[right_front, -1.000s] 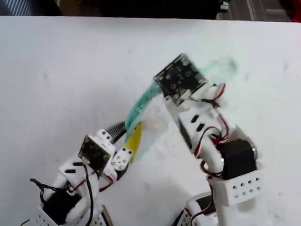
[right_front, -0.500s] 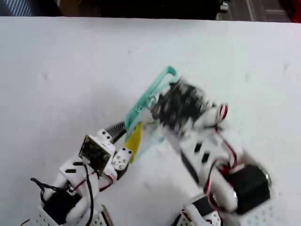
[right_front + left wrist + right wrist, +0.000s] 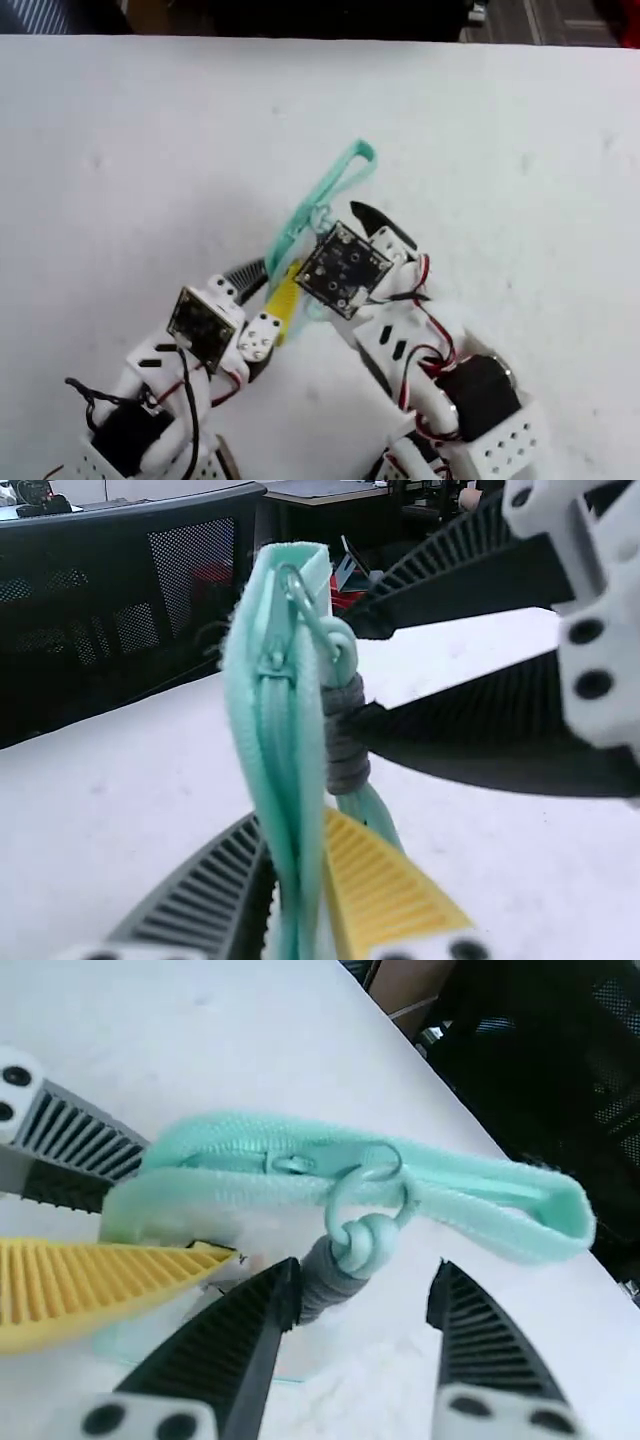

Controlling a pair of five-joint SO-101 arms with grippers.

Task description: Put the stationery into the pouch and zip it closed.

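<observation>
Back along the mint pouch (image 3: pixel 460 1185) came the right claw (image 3: pixel 365 1275), now wide around the zipper cord (image 3: pixel 345 1245), while the left claw (image 3: pixel 295 825) pinches the pouch; closing off-centre could miss the cord.

From the left arm's wrist, the pouch (image 3: pixel 275 780) stands on edge, mint green, its zipper running up the narrow side facing the camera. The left gripper (image 3: pixel 295 905) pinches it close to the lens, a grey ribbed finger (image 3: pixel 205 885) on one face and a yellow ribbed finger (image 3: pixel 385 890) on the other. Near the far end, a metal pull ring (image 3: pixel 300 590) hangs from the zipper slider, tied to a knotted mint cord with a grey wrapped cord (image 3: pixel 345 735) below it. The right gripper (image 3: pixel 380 670) comes in from the side, its two black ribbed fingers spread apart, one touching the grey wrap. Beyond lie the white table (image 3: pixel 120 790) and dark mesh chairs (image 3: pixel 130 610).
</observation>
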